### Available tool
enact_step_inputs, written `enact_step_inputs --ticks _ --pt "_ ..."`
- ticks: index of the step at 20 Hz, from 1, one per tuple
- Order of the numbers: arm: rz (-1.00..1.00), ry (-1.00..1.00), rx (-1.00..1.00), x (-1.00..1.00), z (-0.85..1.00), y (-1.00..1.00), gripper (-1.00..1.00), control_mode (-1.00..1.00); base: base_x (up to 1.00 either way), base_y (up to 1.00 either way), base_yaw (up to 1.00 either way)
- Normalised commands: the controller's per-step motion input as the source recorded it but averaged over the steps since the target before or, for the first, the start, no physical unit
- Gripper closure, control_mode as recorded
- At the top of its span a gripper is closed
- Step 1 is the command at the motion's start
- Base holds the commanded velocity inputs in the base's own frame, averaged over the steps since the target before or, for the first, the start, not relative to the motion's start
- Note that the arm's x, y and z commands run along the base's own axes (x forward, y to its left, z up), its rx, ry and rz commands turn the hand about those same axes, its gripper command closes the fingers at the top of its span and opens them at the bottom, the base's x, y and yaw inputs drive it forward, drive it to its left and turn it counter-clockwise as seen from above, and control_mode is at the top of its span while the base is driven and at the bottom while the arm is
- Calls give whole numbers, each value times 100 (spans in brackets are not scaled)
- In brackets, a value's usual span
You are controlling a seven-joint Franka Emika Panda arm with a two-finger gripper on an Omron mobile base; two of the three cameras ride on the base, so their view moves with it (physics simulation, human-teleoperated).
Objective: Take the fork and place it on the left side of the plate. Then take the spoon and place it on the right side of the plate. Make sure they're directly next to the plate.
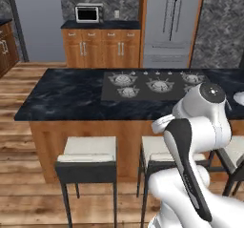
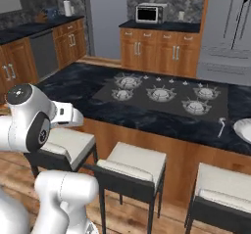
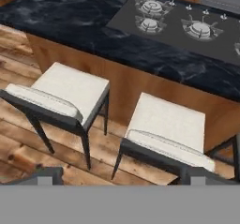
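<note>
Stools (image 3: 70,89) nearest, under dark desk (image 2: 88,88) edge.
Plate (image 2: 243,128) at desk's far right w/ slim utensil (image 2: 221,126) just left of it – jaws' state can't be told.

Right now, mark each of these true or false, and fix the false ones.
1. The plate sits at the counter's right end. True.
2. A piece of cutlery lies on the cooktop. False: it lies on the counter beside the plate, off the cooktop.
3. The gripper holds the cutlery. False: it holds nothing and looks at two stools.
4. A microwave stands on the back counter. True.
</note>
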Motion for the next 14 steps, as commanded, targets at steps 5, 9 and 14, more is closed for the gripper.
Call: enact_step_inputs --ticks 5,9,14 --pt "0 0 0 0 0 0 -100 100 -26 100 44" --pt "0 0 0 0 0 0 -100 100 -26 100 46" --pt "0 0 0 0 0 0 -100 100 -12 100 45"
